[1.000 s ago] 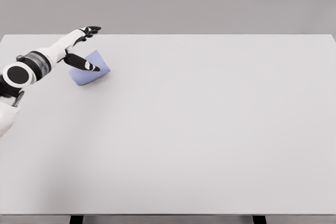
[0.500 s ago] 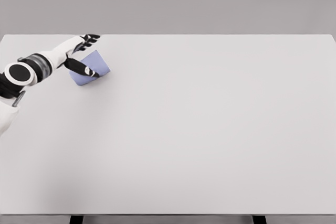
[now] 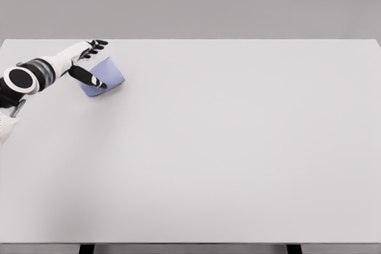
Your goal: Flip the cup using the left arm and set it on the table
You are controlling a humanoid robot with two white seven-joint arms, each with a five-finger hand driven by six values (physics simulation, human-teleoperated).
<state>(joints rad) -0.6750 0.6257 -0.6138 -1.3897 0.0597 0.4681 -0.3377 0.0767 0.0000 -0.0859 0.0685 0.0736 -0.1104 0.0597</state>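
From the head view, a wide pale grey surface (image 3: 238, 147) fills most of the picture, with a plain grey wall behind it. Near its far left corner lies a light blue cup (image 3: 106, 78), tipped on its side on the surface. The left arm comes in from the picture's left edge, white with black joint rings, and reaches toward the cup. The left robot hand (image 3: 88, 62) sits at the cup's left side: its thumb (image 3: 89, 77) lies across the near face of the cup, dark tip pointing right, while the other fingers (image 3: 95, 45) stretch out beyond the cup's far edge, apart from it. The hand brackets the cup without closing round it; the fingers are spread and released rather than clenched. Whether the thumb actually presses the cup cannot be told. The right arm does not show.
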